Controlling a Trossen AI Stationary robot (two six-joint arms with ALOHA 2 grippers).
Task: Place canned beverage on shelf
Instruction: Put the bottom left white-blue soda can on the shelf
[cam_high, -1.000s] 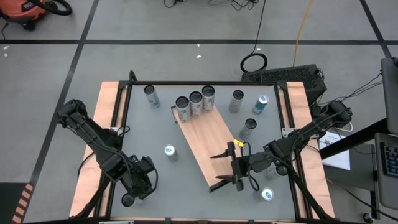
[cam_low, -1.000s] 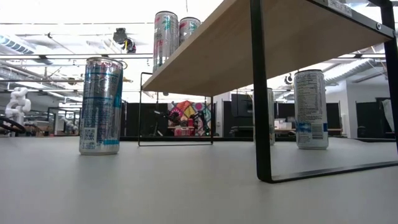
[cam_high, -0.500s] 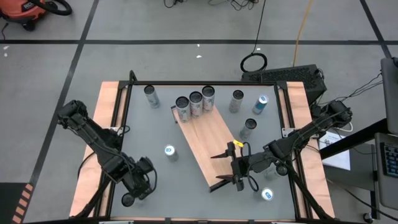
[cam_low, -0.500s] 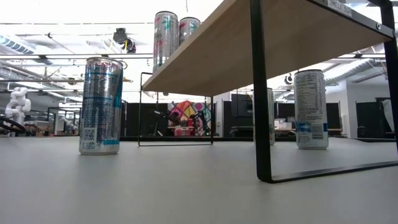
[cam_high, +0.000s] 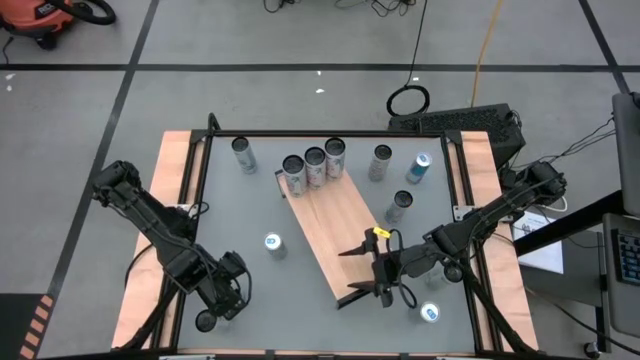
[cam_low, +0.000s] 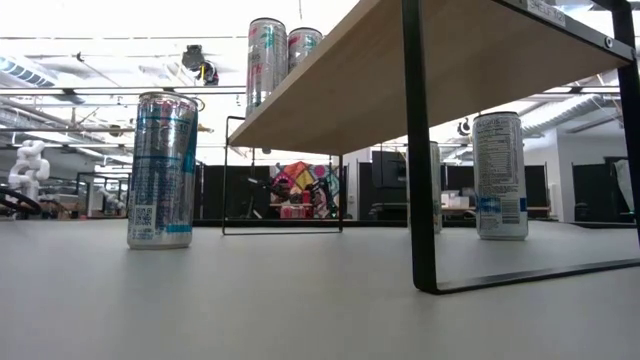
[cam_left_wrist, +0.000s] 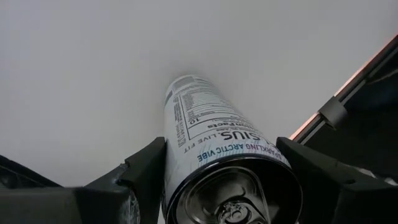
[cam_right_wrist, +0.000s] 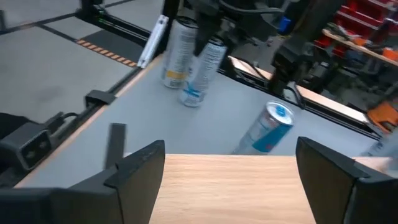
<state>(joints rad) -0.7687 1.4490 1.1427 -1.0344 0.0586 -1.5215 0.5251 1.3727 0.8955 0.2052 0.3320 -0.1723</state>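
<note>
**Left gripper brackets a can at the table's near corner**

The shelf (cam_high: 335, 240) runs diagonally across the middle of the grey table (cam_high: 240, 210), its wood-grain top carrying three cans (cam_high: 314, 165) abreast at the far end (two of them peek over its edge in the low view). The rest of the board is bare. Down at the near left corner, the left gripper (cam_left_wrist: 217, 177) has a white can (cam_left_wrist: 214, 149) between its fingers (cam_left_wrist: 146, 171), one on each side, hard against the can or very nearly; whether they actually grip it cannot be told from the wrist view. The right gripper (cam_high: 362, 270) hovers at the shelf's near end, fingers spread wide with nothing between them, the board's edge just ahead of it. Loose cans stand around: one (cam_high: 273, 244) just left of the shelf, one (cam_high: 431, 313) near the right front corner, others (cam_high: 400, 205) along the right side.
</note>
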